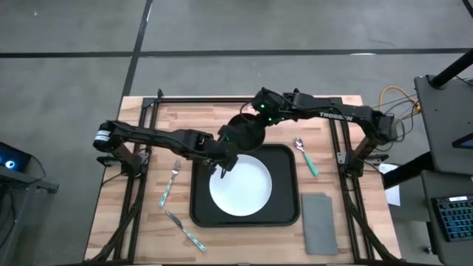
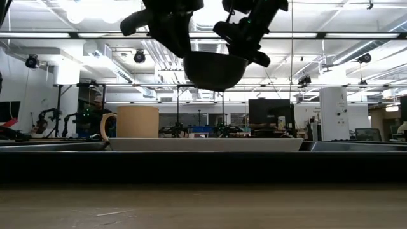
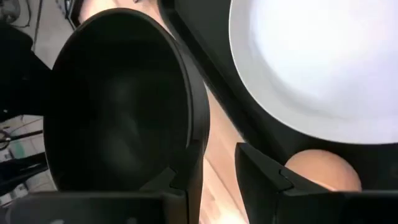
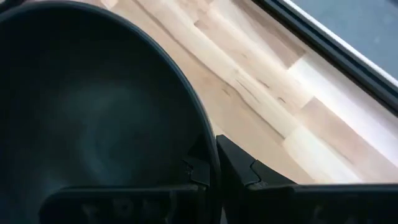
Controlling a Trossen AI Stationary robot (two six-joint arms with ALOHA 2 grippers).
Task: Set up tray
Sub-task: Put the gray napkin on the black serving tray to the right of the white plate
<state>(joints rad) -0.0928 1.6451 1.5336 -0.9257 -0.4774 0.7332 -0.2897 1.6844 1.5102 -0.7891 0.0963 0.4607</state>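
Observation:
The black tray (image 1: 284,214) lies mid-table and carries a white plate (image 1: 240,186). A tan mug (image 2: 137,121) also stands on the tray and shows in the left wrist view (image 3: 323,171). A black bowl (image 1: 244,133) hangs in the air over the tray's far edge, well above the plate in the low view (image 2: 215,70). My right gripper (image 4: 214,171) is shut on the bowl's rim. My left gripper (image 3: 217,180) is open just beside the bowl (image 3: 118,106). One of its fingers (image 3: 186,183) stands at the rim; whether it touches I cannot tell. My right gripper pinches the bowl's rim (image 4: 208,146), with one finger inside the bowl and one outside. It comes from the table's far right, slanting down. The bowl is lifted clear, roughly upright with its opening up.
A fork (image 1: 171,181) and a second utensil (image 1: 185,229) lie on the wood left of the tray. A green-handled spoon (image 1: 304,155) lies right of it. A grey napkin (image 1: 320,222) lies toward the near right corner.

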